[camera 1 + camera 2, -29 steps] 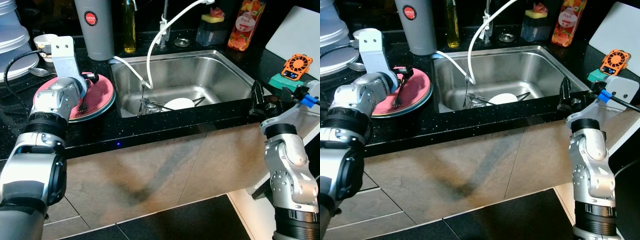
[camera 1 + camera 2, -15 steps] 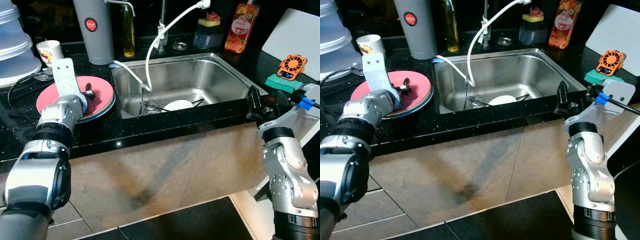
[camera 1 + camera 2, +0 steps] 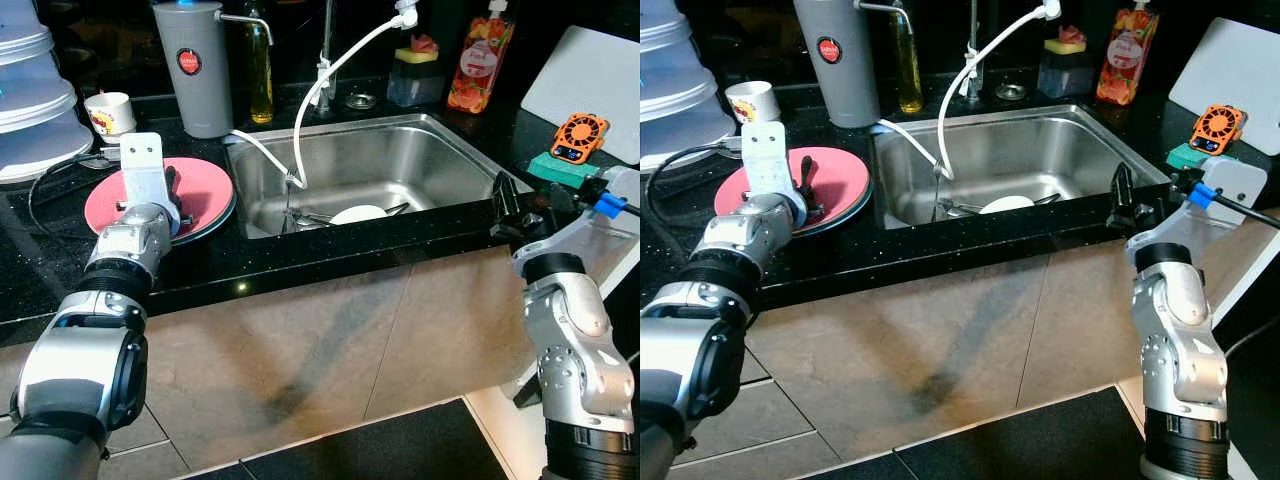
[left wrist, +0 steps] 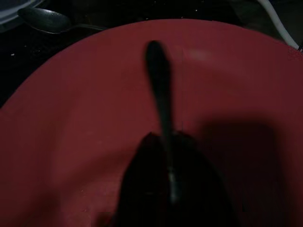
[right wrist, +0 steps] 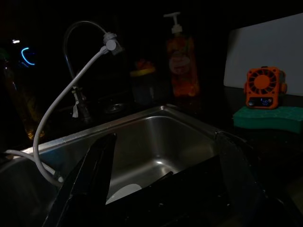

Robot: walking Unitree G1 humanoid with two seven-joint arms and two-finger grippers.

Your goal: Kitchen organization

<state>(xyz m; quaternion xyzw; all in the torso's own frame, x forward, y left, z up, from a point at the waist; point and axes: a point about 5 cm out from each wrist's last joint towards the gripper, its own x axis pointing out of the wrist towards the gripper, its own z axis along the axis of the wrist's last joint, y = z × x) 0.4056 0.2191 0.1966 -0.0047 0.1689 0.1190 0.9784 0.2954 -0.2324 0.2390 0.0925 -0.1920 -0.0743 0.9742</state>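
A pink plate (image 3: 207,186) lies on the black counter left of the steel sink (image 3: 400,150). My left gripper (image 3: 171,196) is low over the plate's near side, shut on a dark utensil (image 4: 159,75) whose rounded handle points out over the plate. In the left wrist view the fingers (image 4: 142,189) merge into one dark mass around it. My right gripper (image 3: 511,203) rests at the sink's front right corner, open, with nothing between its fingers (image 5: 90,179). A white dish (image 3: 358,213) and cutlery lie in the sink bottom.
A grey jug (image 3: 195,65), oil bottle and small cup (image 3: 108,112) stand behind the plate. White stacked dishes (image 3: 30,100) sit far left. A white faucet hose (image 3: 335,65) arcs into the sink. Soap bottle (image 3: 478,60), orange fan (image 3: 578,137) and green sponge (image 3: 558,165) are at right.
The camera has shifted, so the whole scene sits lower in the picture. My left wrist has drawn back from over the plate's middle toward its near edge. The right arm has stayed put.
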